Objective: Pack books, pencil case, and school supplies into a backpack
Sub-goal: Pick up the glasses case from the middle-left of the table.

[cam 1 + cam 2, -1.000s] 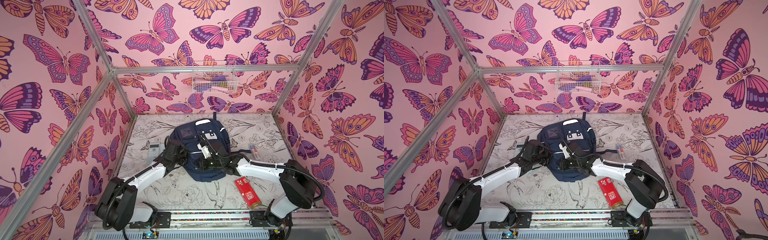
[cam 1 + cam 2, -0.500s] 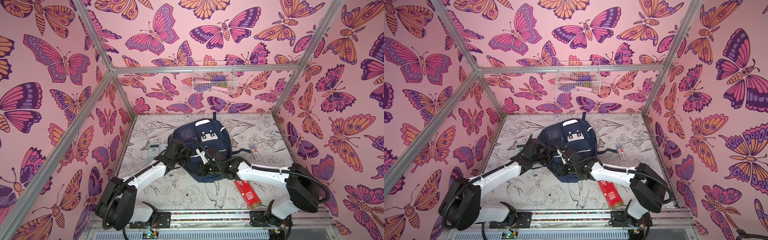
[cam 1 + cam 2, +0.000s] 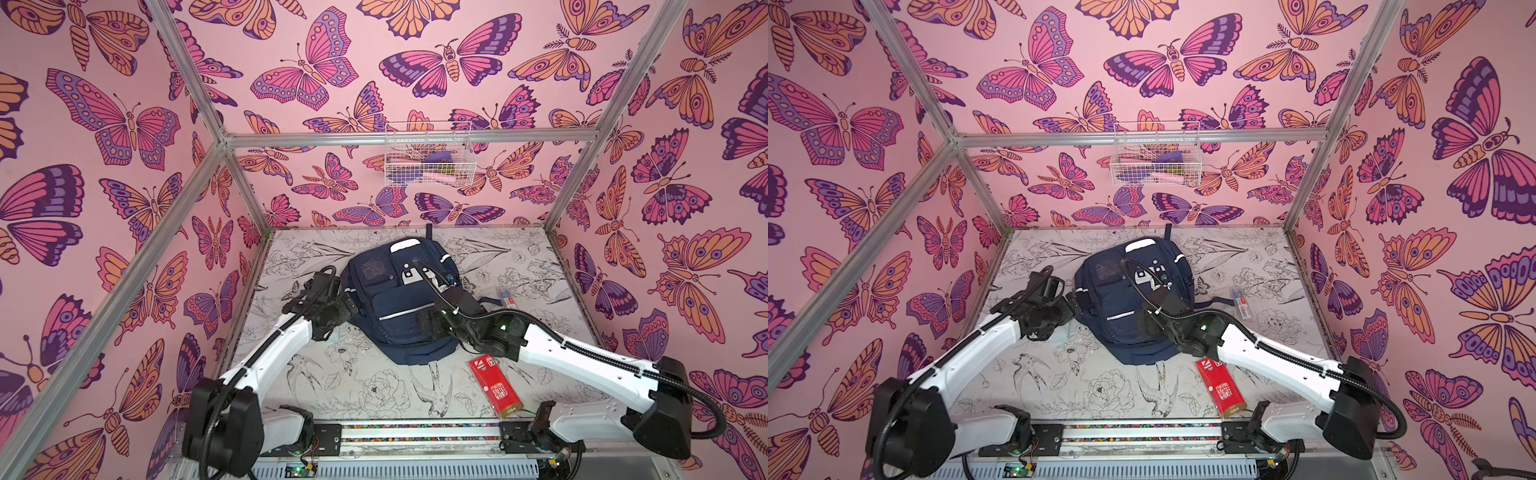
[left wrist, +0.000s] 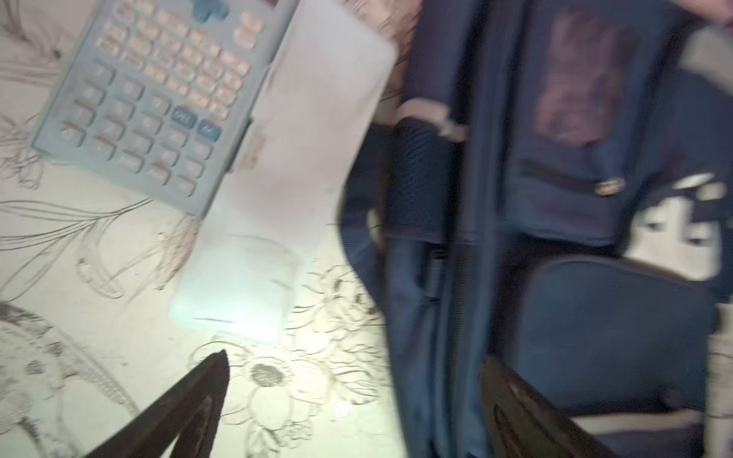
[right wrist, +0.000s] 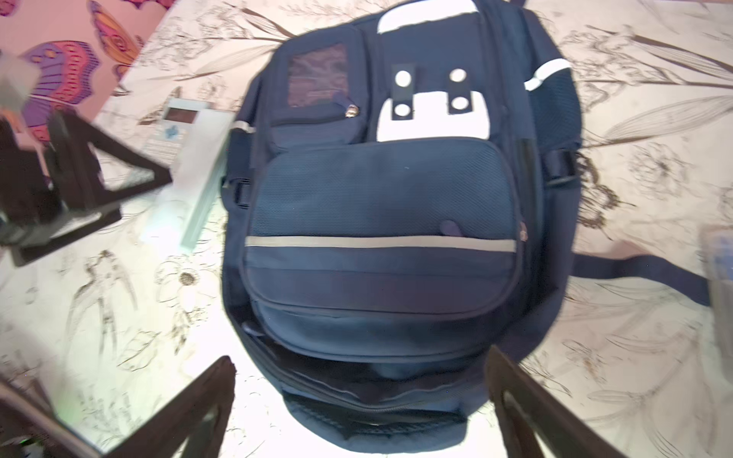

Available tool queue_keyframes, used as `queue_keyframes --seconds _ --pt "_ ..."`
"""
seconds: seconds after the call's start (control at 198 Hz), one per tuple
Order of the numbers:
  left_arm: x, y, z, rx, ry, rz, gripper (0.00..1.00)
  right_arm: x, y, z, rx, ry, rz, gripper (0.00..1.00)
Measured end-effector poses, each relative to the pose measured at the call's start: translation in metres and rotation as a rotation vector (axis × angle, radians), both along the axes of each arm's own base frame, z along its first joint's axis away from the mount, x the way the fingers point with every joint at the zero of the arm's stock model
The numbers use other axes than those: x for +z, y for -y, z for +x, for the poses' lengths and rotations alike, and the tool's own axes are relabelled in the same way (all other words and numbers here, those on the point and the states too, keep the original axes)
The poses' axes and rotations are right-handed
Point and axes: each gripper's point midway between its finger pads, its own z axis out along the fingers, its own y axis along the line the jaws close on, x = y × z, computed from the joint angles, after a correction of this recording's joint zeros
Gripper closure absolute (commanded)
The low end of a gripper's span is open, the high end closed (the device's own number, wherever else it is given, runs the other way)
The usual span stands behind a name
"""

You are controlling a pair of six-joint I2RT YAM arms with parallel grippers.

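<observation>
The navy backpack (image 3: 395,291) (image 3: 1113,291) lies flat mid-table, front pockets up. Its near end shows a dark zip gap (image 5: 377,380). My left gripper (image 3: 350,306) (image 4: 357,361) hangs open at the backpack's left edge, one finger over the table, one over the fabric (image 4: 555,198). My right gripper (image 3: 426,326) (image 5: 361,357) is open just above the near end, holding nothing. A pale blue-grey calculator (image 4: 150,91) (image 5: 174,127) and a flat white item (image 4: 301,150) lie left of the backpack. The books are out of view. No pencil case is identifiable.
A red box (image 3: 494,384) lies near the front right under my right arm. A small clear case (image 3: 507,296) sits right of the backpack beside a loose strap (image 5: 634,273). A wire basket (image 3: 428,158) hangs on the back wall. Pink walls close three sides.
Both grippers were shut on the backpack a second ago and have opened and let go. The right gripper has moved out to the right; the backpack lies much as before.
</observation>
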Motion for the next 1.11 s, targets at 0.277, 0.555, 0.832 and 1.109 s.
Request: queue_keyframes --seconds 0.277,0.555,0.832,1.109 --pt "-0.038 -0.018 -0.016 -0.062 -0.158 0.129 0.0 0.004 -0.002 0.004 -0.007 0.004 0.006 0.0" --pt "-0.052 -0.034 -0.01 -0.031 -0.193 0.149 0.0 0.002 -0.002 0.003 -0.013 -0.011 0.014 0.01" --pt "-0.066 -0.025 0.001 -0.029 -0.188 0.093 0.13 -0.001 -0.001 -0.001 -0.01 -0.035 0.008 0.08" --pt "-0.066 -0.025 0.002 -0.018 -0.174 0.092 0.37 0.004 0.003 -0.006 -0.02 -0.05 0.031 0.13"
